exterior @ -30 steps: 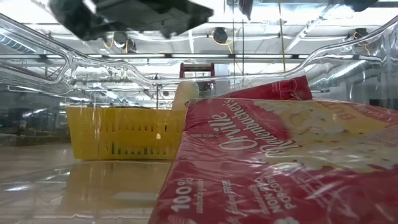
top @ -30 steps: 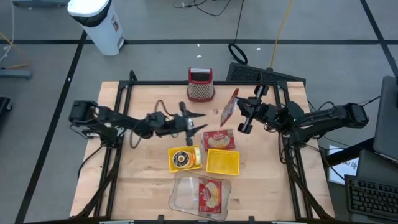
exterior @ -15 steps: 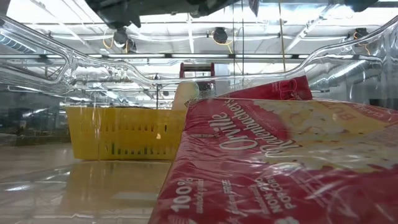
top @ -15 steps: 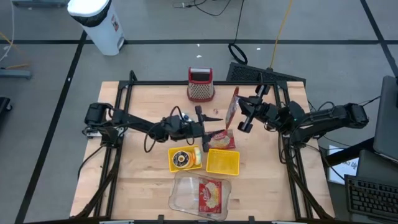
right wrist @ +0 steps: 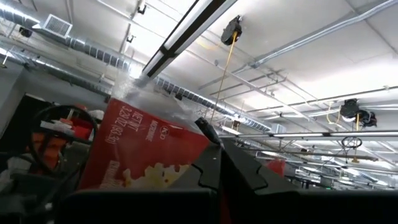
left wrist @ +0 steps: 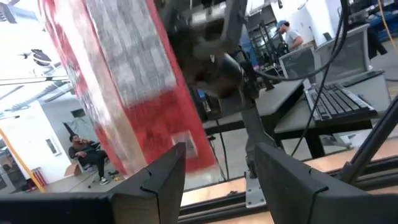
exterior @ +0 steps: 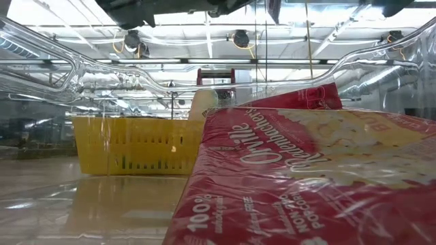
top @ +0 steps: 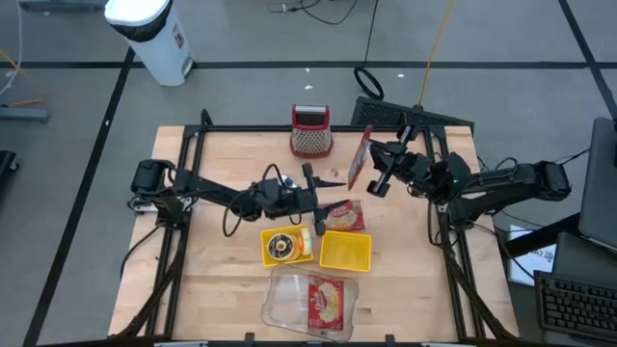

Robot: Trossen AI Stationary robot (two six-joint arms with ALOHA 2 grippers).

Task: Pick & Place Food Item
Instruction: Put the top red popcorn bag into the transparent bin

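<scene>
My right gripper (top: pixel 374 172) is shut on a red popcorn packet (top: pixel 359 160) that stands on edge in the air over the table's far middle. The packet also fills the upper left of the left wrist view (left wrist: pixel 124 81). My left gripper (top: pixel 328 198) hangs open just left of that packet, its fingers (left wrist: pixel 168 174) apart with nothing between them. A second red packet (top: pixel 339 214) lies flat on the table under the left gripper. A third packet (exterior: pixel 306 177) lies in a clear plastic container (top: pixel 289 301) near the front edge. My right gripper pinches the packet between its two shut fingers (right wrist: pixel 214 165) at the packet's right-hand edge (right wrist: pixel 186 152). The fingers come from the table's right, slanting upward. The packet stands upright on edge, lifted clear of the table.
A yellow slotted basket (top: pixel 344 252) and a second yellow basket holding a round tape roll sit in the middle. A red grater-like stand (top: pixel 310 132) is at the far edge. A black frame (top: pixel 193 145) runs along both sides of the table.
My left gripper has moved toward the table's right and a little up, stopping close beside the held packet, and has rolled slightly. It stays open. The right gripper keeps the packet where it was.
</scene>
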